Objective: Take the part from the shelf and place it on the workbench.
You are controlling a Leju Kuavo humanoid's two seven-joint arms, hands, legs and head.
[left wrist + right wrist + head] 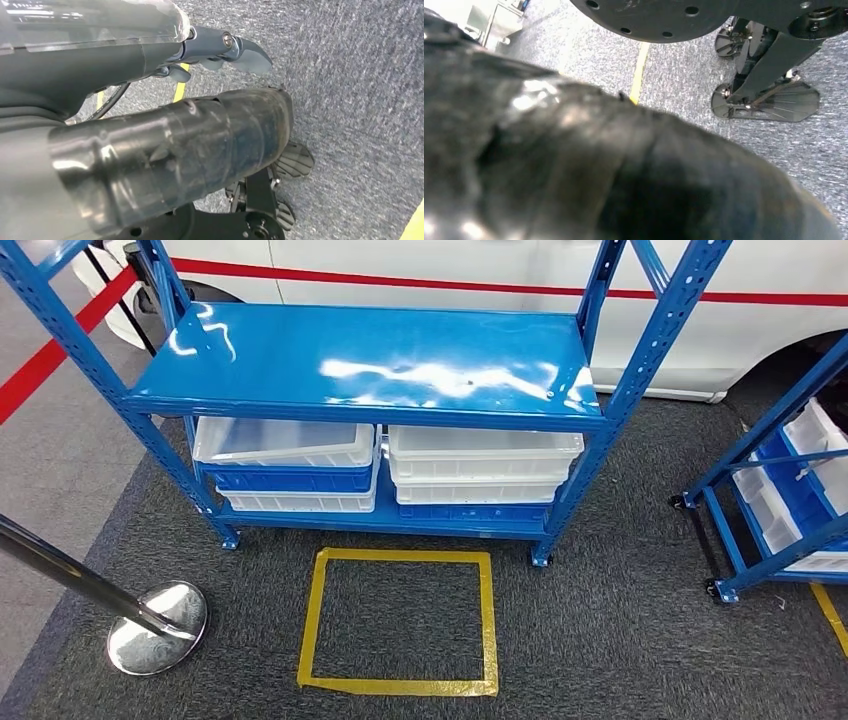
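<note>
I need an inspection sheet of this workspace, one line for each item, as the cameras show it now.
surface: grey carpet with a yellow tape square.
job's things: blue shelf, glossy top board; part, nothing seen.
clutter: white and blue bins stacked on the lower board.
hands: left hand hanging over carpet, grip unclear; right hand a dark blur.
cables: thin black cable by the left wrist.
surroundings: chrome stanchion, second blue rack, white vehicle.

Left hand (pixel 220 55) hangs low — grey fingers (pixel 250 54) loosely extended, holding nothing.
</note>
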